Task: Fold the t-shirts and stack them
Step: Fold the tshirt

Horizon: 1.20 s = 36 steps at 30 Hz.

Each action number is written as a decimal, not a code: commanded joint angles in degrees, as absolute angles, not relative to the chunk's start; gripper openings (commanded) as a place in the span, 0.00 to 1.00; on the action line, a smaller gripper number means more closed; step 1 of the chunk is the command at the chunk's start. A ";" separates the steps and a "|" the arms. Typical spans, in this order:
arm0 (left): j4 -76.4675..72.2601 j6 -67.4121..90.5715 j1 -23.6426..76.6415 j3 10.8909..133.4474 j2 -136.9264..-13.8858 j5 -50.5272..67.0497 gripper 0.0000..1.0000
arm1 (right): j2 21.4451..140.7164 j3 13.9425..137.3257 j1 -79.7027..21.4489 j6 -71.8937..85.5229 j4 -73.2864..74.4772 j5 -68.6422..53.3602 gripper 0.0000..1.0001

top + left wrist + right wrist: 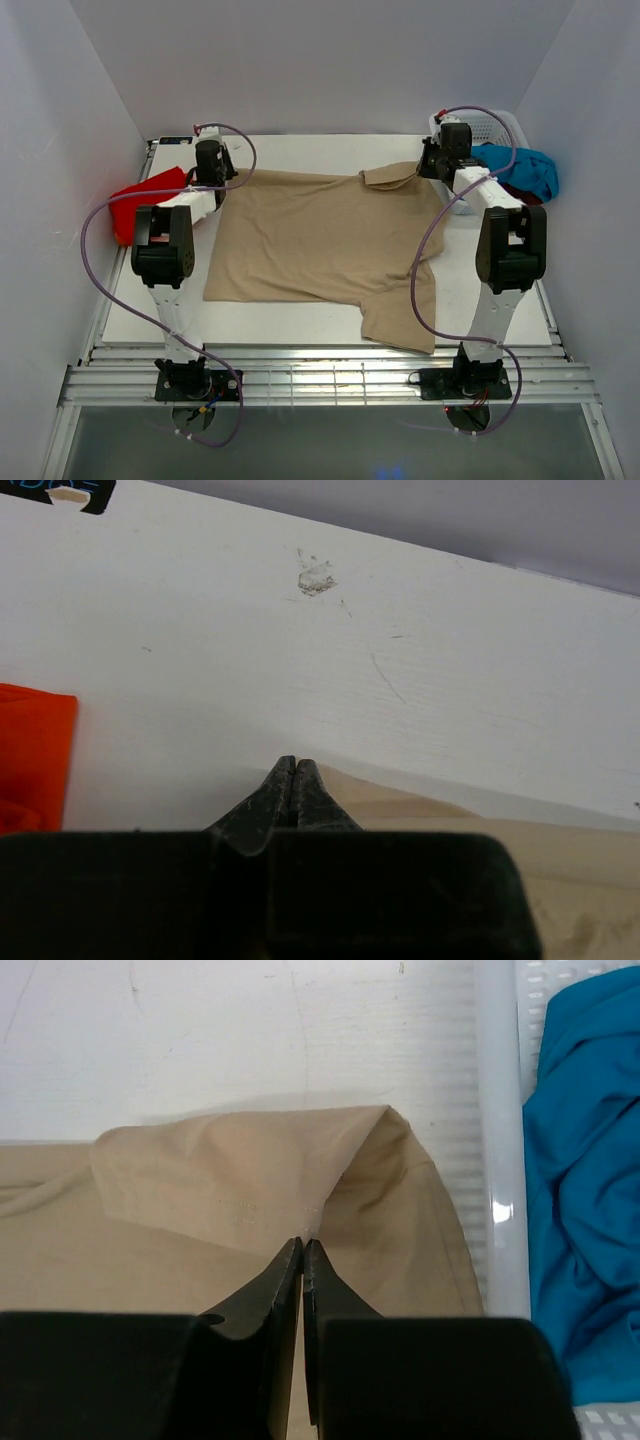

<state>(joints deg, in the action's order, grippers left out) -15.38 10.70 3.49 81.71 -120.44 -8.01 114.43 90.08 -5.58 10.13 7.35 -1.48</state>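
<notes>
Lying on the table: tan t-shirt (310, 235), spread mostly flat across the middle of the white table (280, 322) between the two arms.
Near-right corner of it: one sleeve juts out toward the arm bases.
Far-right corner of it: the other sleeve is turned back over the shirt's body, its stitched hem facing up in the right wrist view (240, 1175).
Left gripper (222, 183): at the shirt's far-left corner. In its own camera (293, 765) the fingers are pressed flat together with no gap, and their tips meet the cloth's edge (520, 830). Whether any cloth is caught between them I cannot tell.
Right gripper (425, 168): clenched on the folded sleeve. The wrist view (302, 1245) shows only a thin slit between the fingers, and the sleeve's hem rises to their tips.
Bright red t-shirt (145, 200): bunched at the table's left edge, just beside the left arm and apart from the tan shirt. It reads orange-red in the left wrist view (35, 750).
White basket (495, 125): at the far-right corner, its slotted wall (495, 1160) just beside the folded sleeve.
Turquoise t-shirt (530, 170): heaped in the basket and spilling over its right rim (590, 1210).
Dark red t-shirt (520, 195): a small patch showing under the turquoise one.
Table surface: a grey scuff mark (315, 577) beyond the left fingertips.
</notes>
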 commanded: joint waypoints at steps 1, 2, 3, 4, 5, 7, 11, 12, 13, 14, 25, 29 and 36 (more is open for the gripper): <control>-17.67 12.04 3.43 77.62 -114.79 -10.19 0.00 | 110.40 85.28 -5.54 10.81 5.71 -1.23 0.08; -17.58 12.13 3.43 76.91 -114.52 -10.54 0.00 | 108.74 84.21 -5.62 10.98 5.80 -1.14 0.08; -17.58 12.48 3.43 76.12 -114.17 -10.89 0.00 | 108.02 83.16 -5.71 11.25 6.15 -1.23 0.08; -17.49 12.83 3.43 74.63 -113.65 -11.33 0.00 | 107.06 80.88 -5.89 11.69 6.33 -1.40 0.08; -17.40 12.92 3.43 73.84 -113.29 -12.12 0.00 | 105.05 79.73 -5.89 11.78 6.33 -1.49 0.08; -17.49 13.44 3.43 71.12 -111.89 -13.18 0.00 | 102.67 75.88 -6.24 12.04 6.50 -1.23 0.08; -17.40 14.15 3.25 67.08 -109.43 -15.03 0.00 | 95.47 70.94 -6.68 12.30 7.55 -0.62 0.08; -17.40 15.02 3.25 66.28 -108.90 -15.46 0.00 | 94.41 70.06 -6.68 12.48 7.91 -0.62 0.08; -17.32 15.64 3.25 65.57 -108.29 -15.64 0.00 | 93.18 69.35 -6.77 12.48 8.78 -0.62 0.08; -17.23 16.25 3.25 64.09 -107.06 -15.82 0.00 | 91.16 68.04 -6.94 12.48 9.31 -0.53 0.08; -15.65 20.92 2.99 56.25 -97.30 -18.02 0.00 | 79.02 61.35 -7.38 12.57 14.94 2.20 0.08; -13.62 21.62 2.99 55.64 -96.77 -17.06 0.00 | 76.47 59.77 -7.65 12.57 16.78 2.11 0.08; -8.72 23.20 2.99 55.02 -96.85 -16.44 0.00 | 72.60 57.75 -7.82 12.83 20.82 2.37 0.08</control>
<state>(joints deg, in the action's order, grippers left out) -12.64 21.82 3.46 55.11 -99.11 -16.73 75.22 58.13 -7.64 12.08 18.81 1.43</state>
